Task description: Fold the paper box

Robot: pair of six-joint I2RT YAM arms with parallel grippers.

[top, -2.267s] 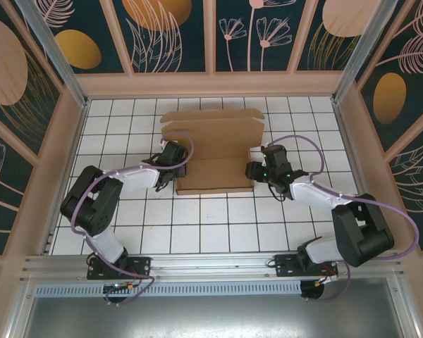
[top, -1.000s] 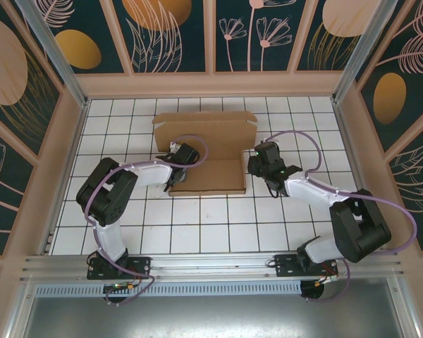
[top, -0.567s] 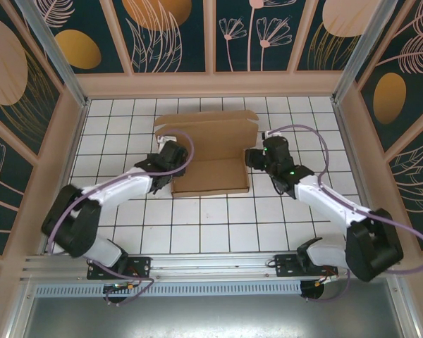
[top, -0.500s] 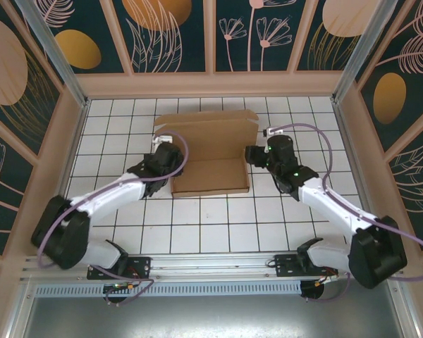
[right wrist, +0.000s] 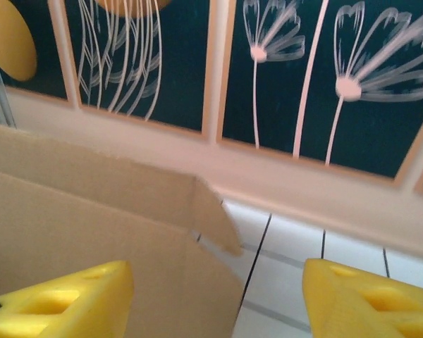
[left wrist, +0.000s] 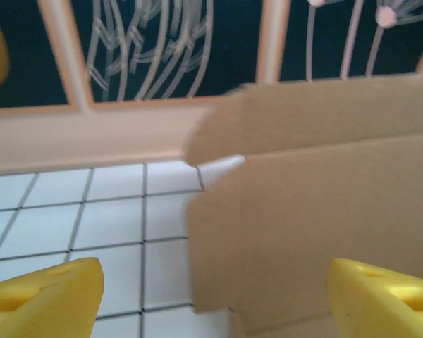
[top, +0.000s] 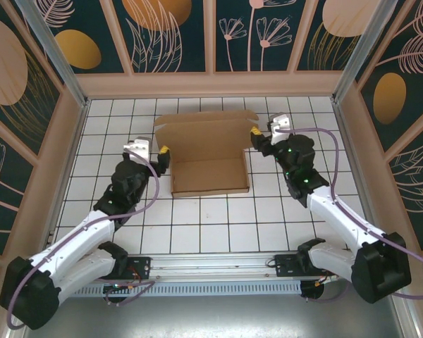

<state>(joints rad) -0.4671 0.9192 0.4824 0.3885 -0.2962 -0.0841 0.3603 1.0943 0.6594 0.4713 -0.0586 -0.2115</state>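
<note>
The paper box [top: 210, 174] is lying near the middle of the table [top: 197, 225], a little toward 12 o'clock. It is plain brown cardboard and it is partly folded. The part toward 6 o'clock is forming a shallow tray with low walls. At the 12 o'clock side a wider panel is rising, with a crease running across it and a small flap at each end. In the left wrist view the left edge of this panel [left wrist: 303, 211] is standing over the white tiles. In the right wrist view its right end [right wrist: 92, 232] is showing one small flap that is bending outward.

The left fingers [top: 163, 150] are hanging just beside the box at its 9 o'clock side. In the left wrist view the two yellow fingers [left wrist: 46, 296] are standing wide apart and are gripping nothing; the cardboard edge is lying ahead, between them.

The right fingers [top: 254, 131] are hanging at about 2 o'clock of the box, very close to the upper right corner of the panel; I cannot tell if they are touching it. In the right wrist view these fingers [right wrist: 63, 299] are also spread apart and are holding nothing.

Dark teal walls [top: 176, 35] with pale flower and leaf drawings are surrounding the table.
</note>
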